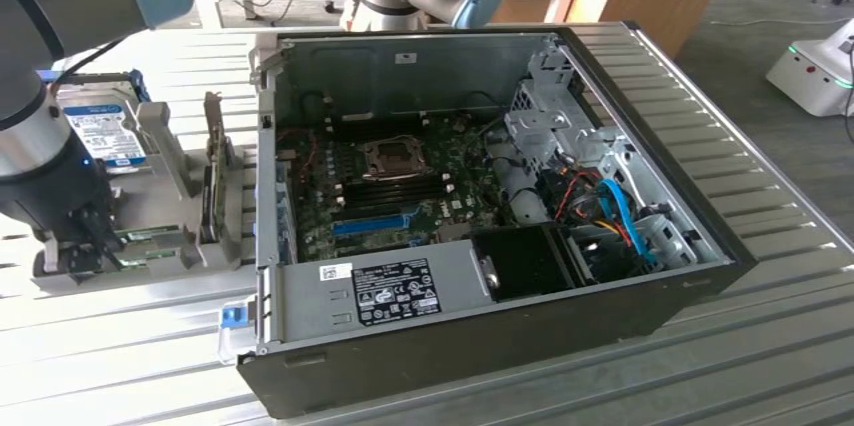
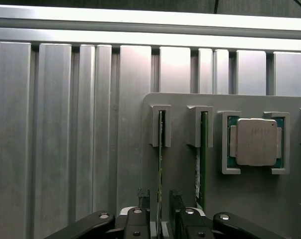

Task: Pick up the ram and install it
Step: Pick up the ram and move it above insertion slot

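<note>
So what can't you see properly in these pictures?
- Ram stick faces: wrist view, it stands edge-on.
- One end of it: wrist view, behind the fingers.
- Hard drive: exterior view, the arm covers part.
- Computer label writing: exterior view, too small.

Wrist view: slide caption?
Open gripper straddles one ram stick standing on edge in a gray holder, beside a second stick and a CPU.

Print on the power supply label (image 1: 391,291) and hard drive label (image 1: 107,136) cannot be read.
</note>
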{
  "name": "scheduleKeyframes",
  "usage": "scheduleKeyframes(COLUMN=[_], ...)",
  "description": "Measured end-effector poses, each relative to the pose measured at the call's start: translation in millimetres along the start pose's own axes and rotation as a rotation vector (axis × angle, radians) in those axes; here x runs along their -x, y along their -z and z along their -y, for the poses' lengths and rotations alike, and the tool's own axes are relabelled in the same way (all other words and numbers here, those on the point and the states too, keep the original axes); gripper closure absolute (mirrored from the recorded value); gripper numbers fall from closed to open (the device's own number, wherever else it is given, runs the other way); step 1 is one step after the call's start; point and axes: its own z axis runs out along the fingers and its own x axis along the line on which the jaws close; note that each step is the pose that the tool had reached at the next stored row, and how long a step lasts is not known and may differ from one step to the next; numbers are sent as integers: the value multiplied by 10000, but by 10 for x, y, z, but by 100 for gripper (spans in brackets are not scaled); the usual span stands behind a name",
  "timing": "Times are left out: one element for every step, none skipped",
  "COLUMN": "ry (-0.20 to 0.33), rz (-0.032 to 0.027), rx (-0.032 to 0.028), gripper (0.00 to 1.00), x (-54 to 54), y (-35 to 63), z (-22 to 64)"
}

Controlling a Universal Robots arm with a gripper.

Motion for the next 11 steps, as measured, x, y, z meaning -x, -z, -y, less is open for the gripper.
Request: scheduleKeyframes(ry=[0,-1,-1,0,0,0,0,0,0,0,0], rz=[0,1,1,0,0,-1,-1,-1,-1,-3,-2], rx=[0,-1,-1,0,0,1,1,1,1,1,1], gripper=[70,70,70,70,70,70,70,70,70,70,70], x=[0,0,-1,-1,-2,-2,-3,-3,-3,-3,-3], y=[-7,-14,-21,-27,-33,-39,-42,-45,-46,-46,-47], z=[0,0,0,1,1,1,1,1,1,1,2])
